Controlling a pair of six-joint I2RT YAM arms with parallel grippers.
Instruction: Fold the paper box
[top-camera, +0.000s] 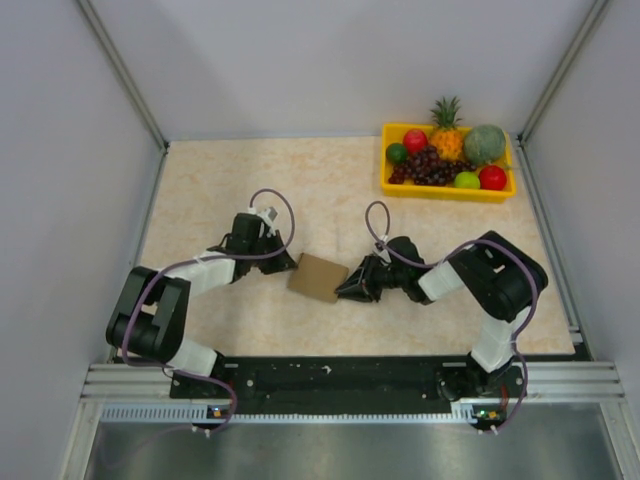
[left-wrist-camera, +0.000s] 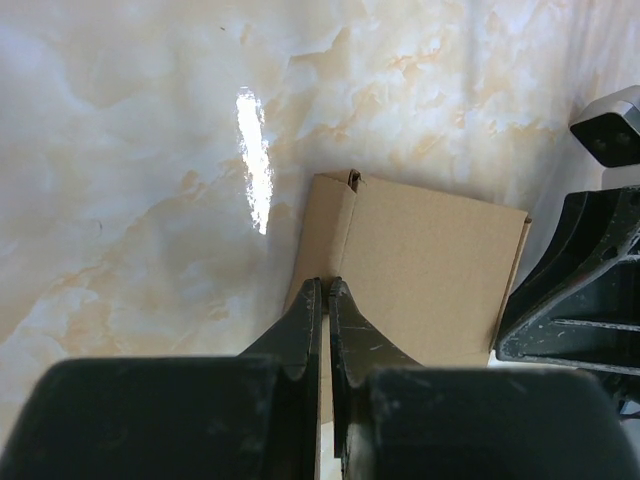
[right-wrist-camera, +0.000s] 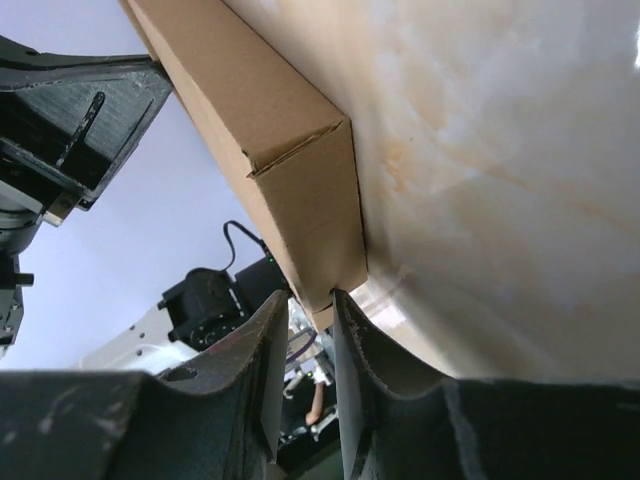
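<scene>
Left pincer (left-wrist-camera: 327, 288) closed, tips at paper box (left-wrist-camera: 425, 270) near edge; marble table (left-wrist-camera: 130, 150).

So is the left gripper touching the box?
Cannot tell. Left wrist view: the left gripper, shut, overlaps the paper box at its near edge; neither contact nor gap shows.

The paper box (top-camera: 318, 277), plain brown cardboard folded into 1 shallow, closed rectangular box, lies flat and slightly skewed on the marbled table (top-camera: 250, 180), near the middle of its front half.

Table (top-camera: 220, 190) bears paper box (top-camera: 317, 277), apparently flat, and yellow tray (top-camera: 445, 193).
</scene>
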